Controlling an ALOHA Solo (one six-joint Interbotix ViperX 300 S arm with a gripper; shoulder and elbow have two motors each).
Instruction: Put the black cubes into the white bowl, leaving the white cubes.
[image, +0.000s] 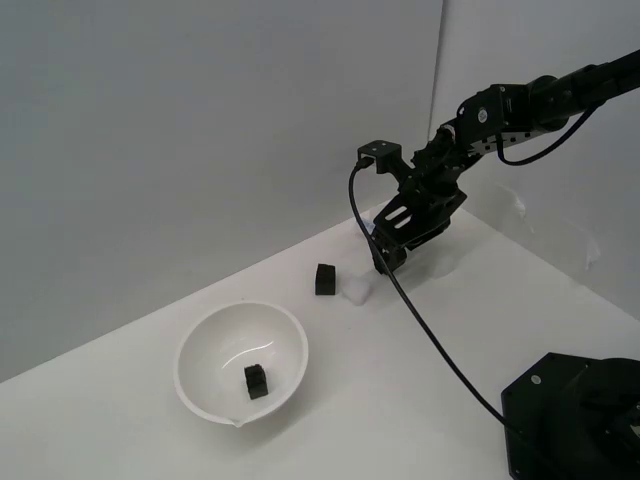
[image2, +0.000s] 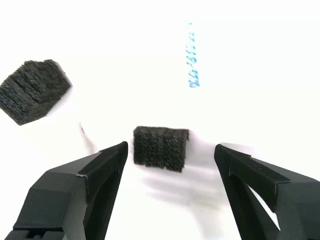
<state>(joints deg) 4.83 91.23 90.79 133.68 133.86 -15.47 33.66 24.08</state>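
My fingers (image2: 107, 165) are spread wide, gripping nothing, with a black cube (image2: 160, 148) on the table between them. The gripper (image: 385, 262) points steeply down at the far side of the table (image: 420, 400), arm reaching in from the exterior view's right. A second black cube (image: 325, 279) sits beside a white cube (image: 357, 291). The white bowl (image: 205, 350), nearer and left, holds one black cube (image: 256, 381).

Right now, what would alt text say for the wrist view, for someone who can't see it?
A small black cube sits on a white surface between the open tool's two black fingers, untouched. A second black cube lies off to one side, well away from a faint blue scribble.
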